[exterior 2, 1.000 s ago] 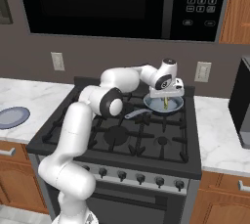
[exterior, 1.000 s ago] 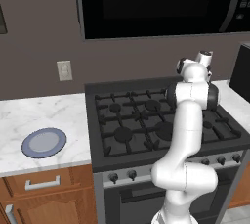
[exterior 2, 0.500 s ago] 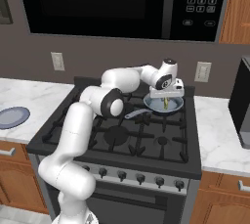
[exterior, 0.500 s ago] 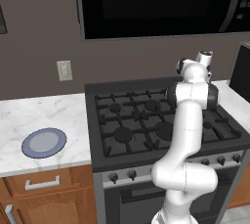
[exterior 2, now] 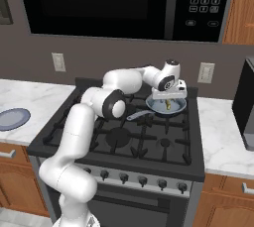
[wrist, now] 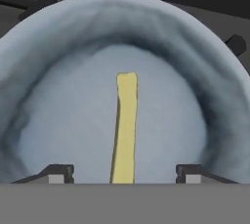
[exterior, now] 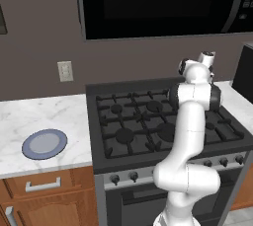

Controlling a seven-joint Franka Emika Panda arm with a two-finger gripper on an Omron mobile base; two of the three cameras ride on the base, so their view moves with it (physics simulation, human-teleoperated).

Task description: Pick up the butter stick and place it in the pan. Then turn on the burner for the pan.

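The pan (wrist: 58,66) is blue-grey inside and sits on the stove's back right burner (exterior 2: 174,108), its blue-grey handle (exterior 2: 137,117) pointing toward the front left. The yellowish butter stick (wrist: 125,120) rests inside the pan, seen as a thin bar (exterior 2: 168,105) under the hand. My gripper (wrist: 124,173) hangs just above the pan (exterior 2: 167,99) and is open. Its fingertips (wrist: 57,171) stand wide apart on either side of the stick, and neither touches it. In the left base view my own arm (exterior: 192,111) hides the pan.
A flat blue plate (exterior: 44,143) lies on the marble counter left of the stove (exterior 2: 12,118). The burner knobs (exterior 2: 141,180) line the stove front. A black microwave (exterior 2: 124,3) hangs overhead, and a dark appliance (exterior 2: 246,104) stands on the right counter.
The jaws have opened and let go of the butter stick, which stays in the pan. The arm has held its place.
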